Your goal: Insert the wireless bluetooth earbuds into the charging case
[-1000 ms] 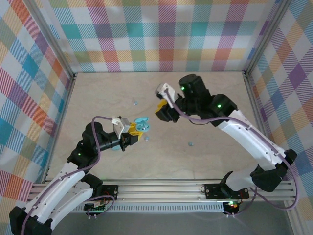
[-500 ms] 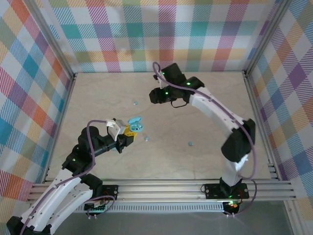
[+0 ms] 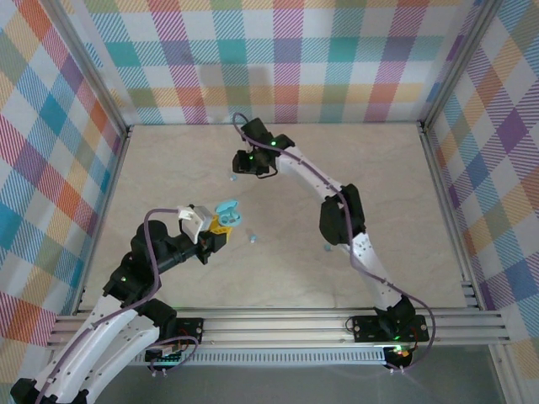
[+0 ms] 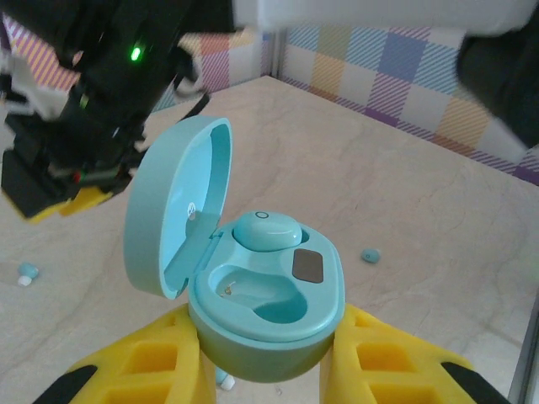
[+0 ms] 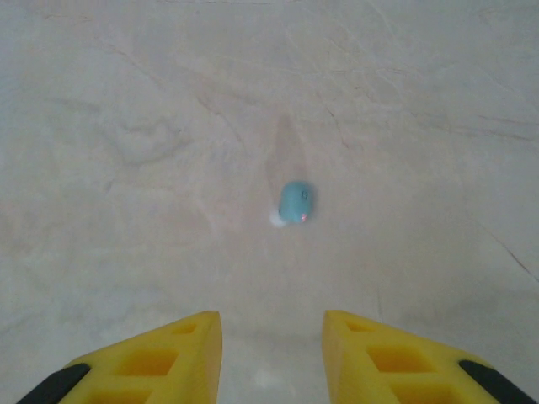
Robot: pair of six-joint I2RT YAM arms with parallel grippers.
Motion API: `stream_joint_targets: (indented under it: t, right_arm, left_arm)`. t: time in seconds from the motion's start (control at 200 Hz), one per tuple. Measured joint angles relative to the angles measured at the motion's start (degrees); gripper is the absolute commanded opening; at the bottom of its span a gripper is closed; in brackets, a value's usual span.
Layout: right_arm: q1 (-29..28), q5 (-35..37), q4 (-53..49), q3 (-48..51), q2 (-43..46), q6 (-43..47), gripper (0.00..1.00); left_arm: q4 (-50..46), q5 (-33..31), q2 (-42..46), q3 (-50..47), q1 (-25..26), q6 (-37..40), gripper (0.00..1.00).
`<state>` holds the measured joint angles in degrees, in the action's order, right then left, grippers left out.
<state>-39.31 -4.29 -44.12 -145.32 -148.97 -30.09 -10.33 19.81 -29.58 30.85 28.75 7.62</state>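
Since a second ago the right arm has swung away from the middle of the table and stretched toward 11 o'clock. The right gripper (image 5: 269, 330) now hangs over a tiny pale blue-grey rounded earbud (image 5: 295, 203) lying on the pale beige marbled tabletop (image 5: 126, 101). Its yellow fingers (image 5: 168, 353) stand apart with nothing between them. In the right wrist view the earbud lies at 12 o'clock of them, clear of both tips. From above, we see it on the table at 7 o'clock of the gripper's black head, just beside it.

Over the same second the left gripper (image 4: 265, 341) has shifted only slightly toward 9 o'clock. Its jaws are clamped on the base of a light-blue round plastic charging case (image 4: 278, 295), which it holds above the table left of centre. The case's hinged lid (image 4: 173, 210) stands open at 10 o'clock of the base. We see one seated earbud (image 4: 265, 229) in the well at 12 o'clock; the well at 6 o'clock is bare.

A second loose earbud (image 3: 251, 239) lies on the table at 5 o'clock of the case, near it in the top view.
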Motion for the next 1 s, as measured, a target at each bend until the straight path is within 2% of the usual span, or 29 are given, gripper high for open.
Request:
stream_joint_targets:
  t: [0.14,0.56,1.0]
  right_arm:
    - [-1.03,2.12,2.56,-0.31,-4.9,-0.74,0.37]
    - [-2.47,7.8,11.8,-0.79,-6.58,-0.52,0.38]
    - [-2.43,8.26,15.1,-4.13,-11.39,0.5,0.38]
  left_arm:
    - [-0.09,-0.04,0.11,-0.55,0.0,-0.94,0.0]
    - [-0.07,-1.05,1.88,-0.83,0.0,-1.27,0.0]
    - [-0.11,-1.49,5.7,-2.64,0.0,-2.34,0.0]
